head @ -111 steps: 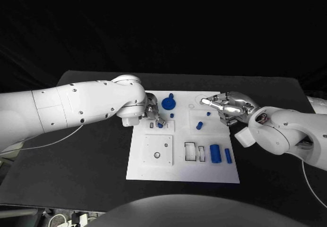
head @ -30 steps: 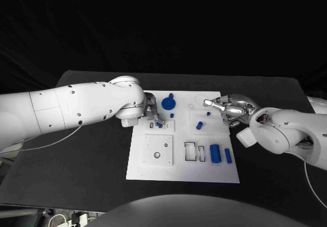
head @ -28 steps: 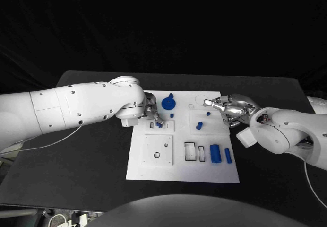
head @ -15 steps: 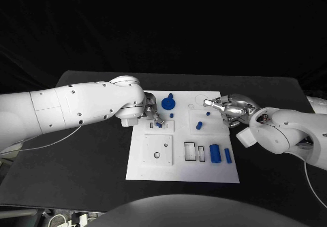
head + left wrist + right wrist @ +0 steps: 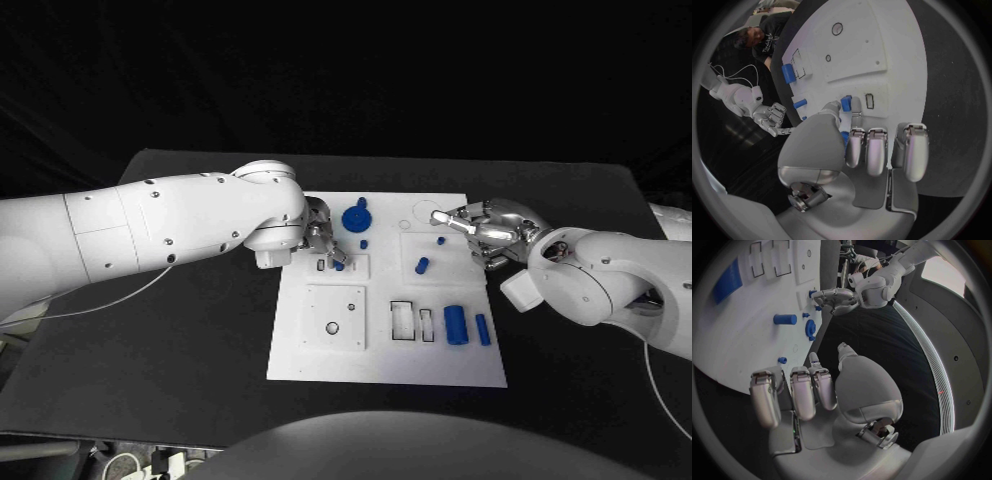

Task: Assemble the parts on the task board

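the left hand (image 5: pixel 320 243) is pinching a small blue peg (image 5: pixel 846 104) over the upper left of the board (image 5: pixel 332 362); its fingers are hiding the peg's upper end. the peg's long axis is tilting down toward a slot (image 5: pixel 869 100). the right hand (image 5: pixel 483 228) is hovering, fingers apart, empty.

- Counter (image 5: pixel 188 330) — black and flat, with its far edge and both far corners seen in the head view.
- Board (image 5: pixel 325 355) — a white rectangular plate lying flat on the middle of the counter, its long sides running away from the robot; bare black surface shows on every side of it.
- Cable (image 5: pixel 116 298) — a thin pale line hanging from the left arm over the counter's left part, well apart from the board.
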You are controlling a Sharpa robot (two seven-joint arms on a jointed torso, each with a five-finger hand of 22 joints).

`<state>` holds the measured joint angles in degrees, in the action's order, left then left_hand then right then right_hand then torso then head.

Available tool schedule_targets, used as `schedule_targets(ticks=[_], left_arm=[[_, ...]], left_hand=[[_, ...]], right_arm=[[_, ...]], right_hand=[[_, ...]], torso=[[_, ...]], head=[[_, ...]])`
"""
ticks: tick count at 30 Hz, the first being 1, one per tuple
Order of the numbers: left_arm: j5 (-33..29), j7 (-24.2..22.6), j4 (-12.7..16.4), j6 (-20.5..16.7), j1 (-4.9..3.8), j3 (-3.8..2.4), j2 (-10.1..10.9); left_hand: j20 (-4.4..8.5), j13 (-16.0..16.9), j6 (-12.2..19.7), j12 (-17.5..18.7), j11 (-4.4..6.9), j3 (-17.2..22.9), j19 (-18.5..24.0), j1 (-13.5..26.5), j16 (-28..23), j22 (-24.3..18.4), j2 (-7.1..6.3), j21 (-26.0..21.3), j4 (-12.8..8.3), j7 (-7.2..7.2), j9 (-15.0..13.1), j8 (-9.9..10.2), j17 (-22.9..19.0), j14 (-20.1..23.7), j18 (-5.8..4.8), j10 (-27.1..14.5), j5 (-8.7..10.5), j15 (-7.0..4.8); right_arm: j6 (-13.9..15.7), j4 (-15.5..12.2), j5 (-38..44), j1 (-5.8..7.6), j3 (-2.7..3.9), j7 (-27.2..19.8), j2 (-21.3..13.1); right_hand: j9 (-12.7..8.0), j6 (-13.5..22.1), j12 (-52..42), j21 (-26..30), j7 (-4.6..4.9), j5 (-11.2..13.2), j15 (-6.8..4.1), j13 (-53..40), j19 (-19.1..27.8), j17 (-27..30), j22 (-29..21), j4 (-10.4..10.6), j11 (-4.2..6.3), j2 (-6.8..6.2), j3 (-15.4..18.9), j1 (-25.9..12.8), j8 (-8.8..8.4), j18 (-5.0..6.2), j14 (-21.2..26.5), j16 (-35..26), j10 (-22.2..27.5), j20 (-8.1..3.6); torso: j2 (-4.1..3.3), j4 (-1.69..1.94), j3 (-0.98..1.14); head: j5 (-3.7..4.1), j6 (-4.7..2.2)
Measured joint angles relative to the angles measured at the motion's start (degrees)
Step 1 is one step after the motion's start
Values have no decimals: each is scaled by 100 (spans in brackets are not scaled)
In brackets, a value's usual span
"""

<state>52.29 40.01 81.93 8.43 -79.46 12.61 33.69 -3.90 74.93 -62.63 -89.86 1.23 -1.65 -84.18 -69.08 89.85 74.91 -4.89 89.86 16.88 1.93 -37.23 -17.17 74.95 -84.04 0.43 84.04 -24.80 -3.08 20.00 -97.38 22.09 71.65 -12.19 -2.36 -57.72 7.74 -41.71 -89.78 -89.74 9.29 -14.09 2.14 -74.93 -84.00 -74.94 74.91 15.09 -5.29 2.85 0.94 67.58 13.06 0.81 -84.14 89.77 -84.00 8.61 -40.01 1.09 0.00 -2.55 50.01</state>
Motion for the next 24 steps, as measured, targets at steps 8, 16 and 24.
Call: schedule_targets(ticks=[8,16,24], left_arm=[[1,2,-3,27,0,0,-2],[1,2,4,11,1,0,9],[8,3,307,-251,-4,-22,325]], left_hand=[[0,0,-22,0,0,-190,0,167,0,0,-34,0,9,22,-31,57,-1,0,0,0,557,0],[0,-1,-106,0,0,-474,0,802,0,0,-223,0,21,42,-98,57,-1,0,0,0,848,0],[0,-1,-158,0,0,-805,0,1527,0,0,-772,0,40,55,-204,57,-2,0,0,0,1550,0]], right_arm=[[3,3,-27,0,0,5,0],[5,6,-41,0,0,16,-6],[4,19,-48,-2,0,28,-1]], right_hand=[[0,0,0,0,0,0,0,0,0,0,0,0,0,0,0,0,0,0,0,0,0,0],[0,0,0,0,0,0,0,1,0,1,4,0,0,0,0,0,0,0,0,0,0,0],[0,0,0,0,0,0,0,1,0,1,4,17,0,23,17,-23,0,0,0,0,0,0]], torso=[[0,-3,0],[-1,-3,0],[1,-1,-1]], head=[[-1,0],[3,0],[-15,0]])
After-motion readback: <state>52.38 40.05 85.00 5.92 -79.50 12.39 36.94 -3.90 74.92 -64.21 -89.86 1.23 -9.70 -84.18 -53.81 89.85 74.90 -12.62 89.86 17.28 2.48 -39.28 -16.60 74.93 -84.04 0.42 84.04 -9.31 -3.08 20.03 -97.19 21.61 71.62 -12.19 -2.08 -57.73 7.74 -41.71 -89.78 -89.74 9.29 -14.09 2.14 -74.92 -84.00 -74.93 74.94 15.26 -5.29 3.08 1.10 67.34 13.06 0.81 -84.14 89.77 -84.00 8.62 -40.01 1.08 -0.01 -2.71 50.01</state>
